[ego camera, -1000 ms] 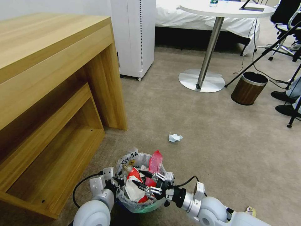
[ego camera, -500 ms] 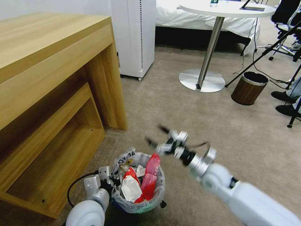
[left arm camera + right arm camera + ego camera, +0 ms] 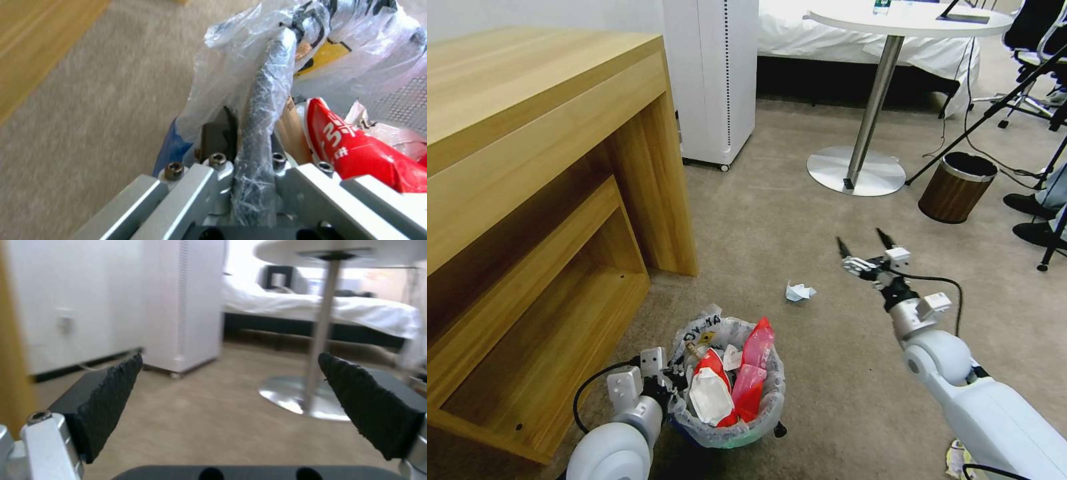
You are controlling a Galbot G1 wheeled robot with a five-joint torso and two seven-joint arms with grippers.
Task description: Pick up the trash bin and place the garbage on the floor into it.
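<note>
I see the trash bin [image 3: 730,390] at the lower centre of the head view, a small round dark bin lined with a crinkly translucent white bag printed in black with a yellow mark. It is packed with red packets [image 3: 754,373] and a crumpled white wrapper [image 3: 708,399]. My left gripper [image 3: 668,389] sits at the bin's left rim; in the left wrist view its fingers [image 3: 213,136] are clamped on the bag-covered dark rim [image 3: 262,110], which runs up between them.

One crumpled white-and-blue wrapper [image 3: 798,291] lies on the beige carpet [image 3: 774,220] at the frame's centre, just above the bin and apart from it.

My right gripper [image 3: 865,244] is raised at centre right, to the right of that wrapper, touching nothing. In the right wrist view its two black ribbed pads [image 3: 111,386] stand wide apart with nothing between them, facing a round pedestal table [image 3: 325,326].

A brown wood-grain bin [image 3: 956,187] stands at the upper right.
</note>
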